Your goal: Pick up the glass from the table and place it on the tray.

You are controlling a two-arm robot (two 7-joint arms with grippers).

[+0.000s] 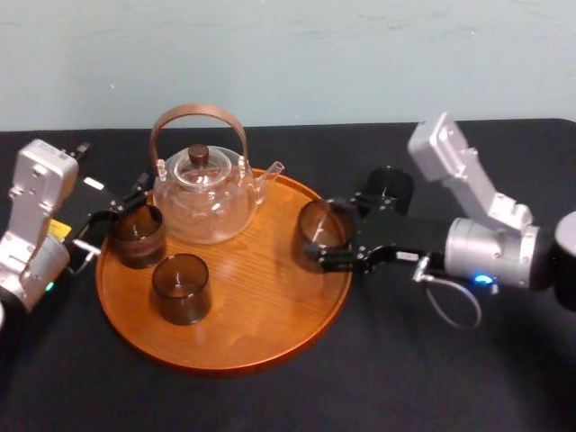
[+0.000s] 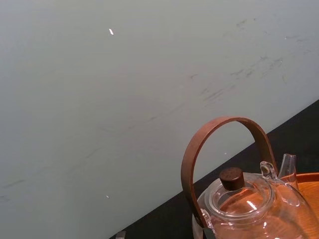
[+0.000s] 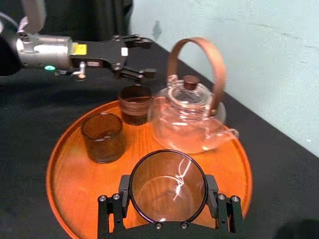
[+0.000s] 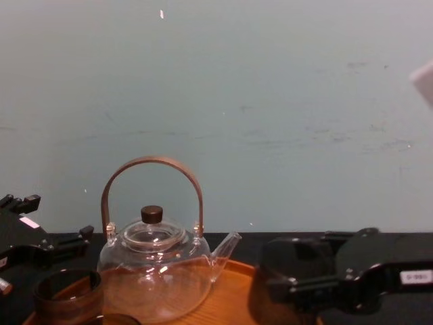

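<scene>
Black table (image 1: 432, 378), pale wall (image 1: 288, 54) behind; right gripper (image 1: 328, 236) holds glass (image 1: 321, 220) at tray (image 1: 229, 346).

On the table (image 1: 432, 378) lies the tray (image 1: 270, 337): teapot (image 1: 202, 193) at its back, left glass (image 1: 137, 236) beside it, front glass (image 1: 181, 288) before both — right glass (image 1: 324, 223) at the tray's right side, within the right gripper (image 1: 324, 232).
</scene>
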